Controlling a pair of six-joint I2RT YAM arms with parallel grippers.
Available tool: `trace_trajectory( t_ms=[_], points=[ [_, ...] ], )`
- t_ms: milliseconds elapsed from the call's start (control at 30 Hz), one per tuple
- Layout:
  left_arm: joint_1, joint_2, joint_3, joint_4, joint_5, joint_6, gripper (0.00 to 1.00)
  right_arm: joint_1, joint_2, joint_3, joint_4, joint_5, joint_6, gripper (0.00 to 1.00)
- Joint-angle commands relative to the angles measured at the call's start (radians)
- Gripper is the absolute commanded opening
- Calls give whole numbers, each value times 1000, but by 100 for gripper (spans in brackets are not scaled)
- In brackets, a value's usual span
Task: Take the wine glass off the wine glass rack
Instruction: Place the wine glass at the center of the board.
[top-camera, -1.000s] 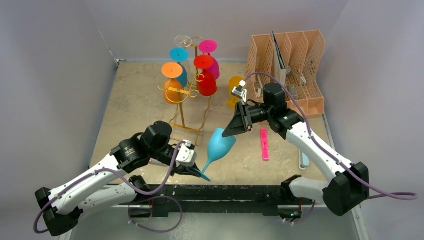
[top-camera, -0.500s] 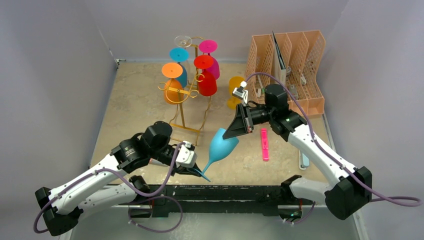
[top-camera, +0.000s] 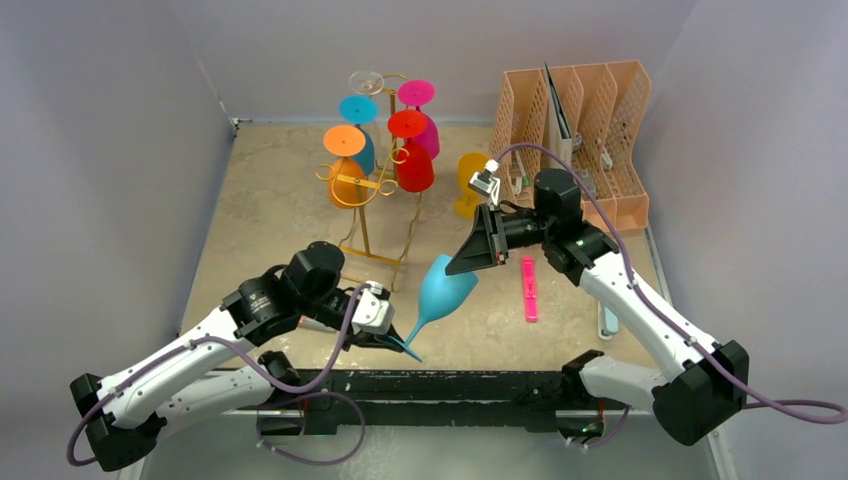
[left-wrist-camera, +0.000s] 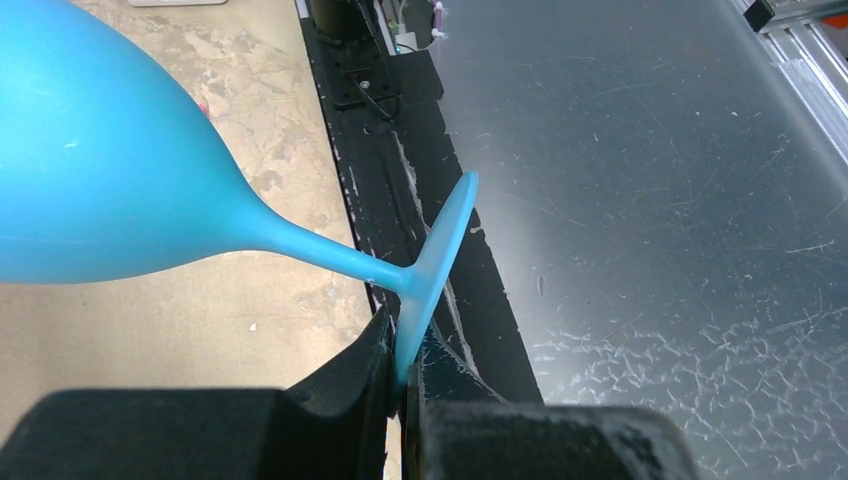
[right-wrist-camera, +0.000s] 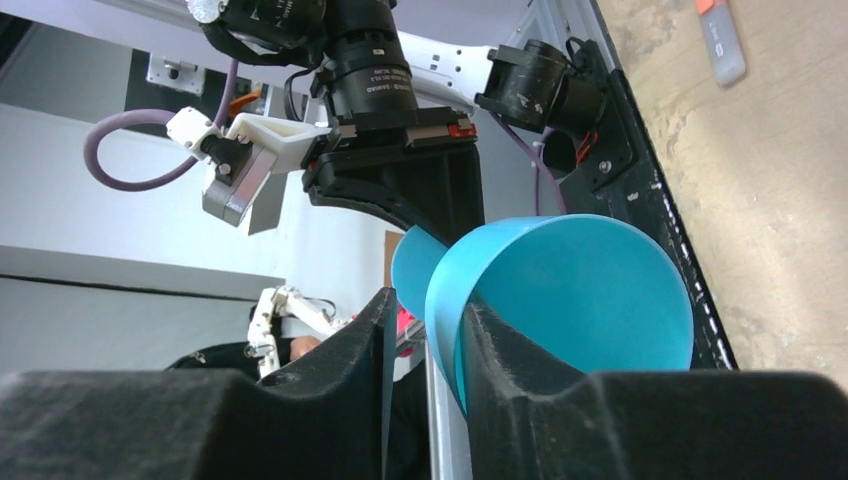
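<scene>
the frosted turquoise plastic wine glass (top-camera: 445, 285) is off the tall gold wire wine glass rack (top-camera: 364, 230) and hangs tilted in the air at about 5 o'clock from it, above the near middle of the beige stone-patterned table (top-camera: 270, 220); its bowl points toward 1 o'clock and its foot toward 7 o'clock

the left arm lies low, running from its base at 7 o'clock up toward 2 o'clock, with the wrist bent round to point at 3 o'clock. the left gripper (top-camera: 392, 344) has its black fingers pressed together on the thin disc of the foot, pinching its lower edge; in the left wrist view the glass (left-wrist-camera: 100, 180) juts out from the left gripper (left-wrist-camera: 403, 375) with the stem nearly level

the right arm climbs from its base at 5 o'clock toward 11 o'clock, then the wrist turns and tips down toward 8 o'clock. the right gripper (top-camera: 470, 258) meets the bowl's mouth. in the right wrist view its fingers stand a little apart astride the rim of the glass (right-wrist-camera: 580, 290): one lies against the wall, while a slim gap shows beside the other, so the right gripper (right-wrist-camera: 428, 340) is not clamped

orange (top-camera: 344, 140), red (top-camera: 408, 124), magenta (top-camera: 416, 93), cyan (top-camera: 357, 108) and clear (top-camera: 366, 80) glasses hang upside down on the rack. a peach perforated file organiser (top-camera: 575, 110) stands at 1 o'clock, and a pink oblong bar (top-camera: 528, 288) lies at 3 o'clock of the held glass
</scene>
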Motion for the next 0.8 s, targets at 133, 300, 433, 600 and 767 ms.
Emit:
trace_trajectory(
  t_ms=[133,300,433,600,767],
  points=[
    [11,23,25,18,-81,-37,0,26,-32,15,129,-59,82,26],
    [10,19,23,18,-84,-33,0,26,-32,18,130,-56,84,0],
    [10,23,24,18,-94,-31,12,26,-35,18,124,-42,70,0],
    [11,22,31,19,-109,-33,44,26,-35,32,43,-17,14,0],
    [10,-1,22,25,-154,-34,74,26,-33,123,-325,73,-210,0]
  ],
)
